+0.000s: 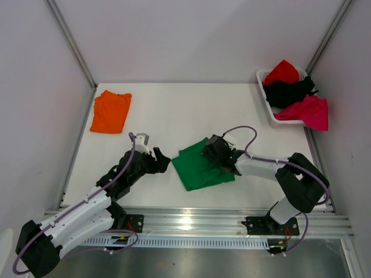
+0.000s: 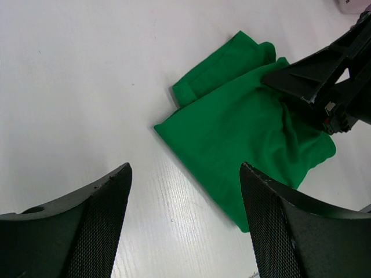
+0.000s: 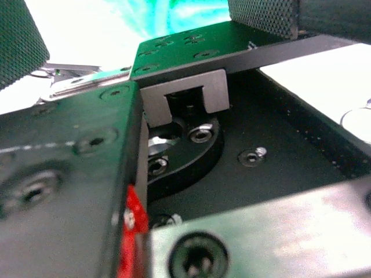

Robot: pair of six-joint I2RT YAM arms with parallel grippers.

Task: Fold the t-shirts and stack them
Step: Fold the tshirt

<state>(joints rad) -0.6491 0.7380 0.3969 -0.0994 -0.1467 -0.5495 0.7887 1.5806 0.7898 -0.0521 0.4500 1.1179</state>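
A bright green t-shirt [image 1: 200, 168] lies partly folded on the white table in front of the arms; it also shows in the left wrist view [image 2: 243, 133]. An orange t-shirt [image 1: 110, 111] lies folded at the far left. My left gripper [image 1: 161, 162] is open and empty, low over bare table just left of the green shirt, its fingers [image 2: 104, 220] wide apart. My right gripper [image 1: 211, 149] rests on the green shirt's far right part; in the right wrist view [image 3: 145, 23] its pads stand wide apart with green cloth between them.
A white basket [image 1: 264, 78] at the far right corner holds a red t-shirt [image 1: 282, 70], a black one [image 1: 290, 91] and a magenta one [image 1: 307, 111] spilling over its edge. Grey walls enclose the table. A metal rail [image 1: 191, 223] runs along the near edge.
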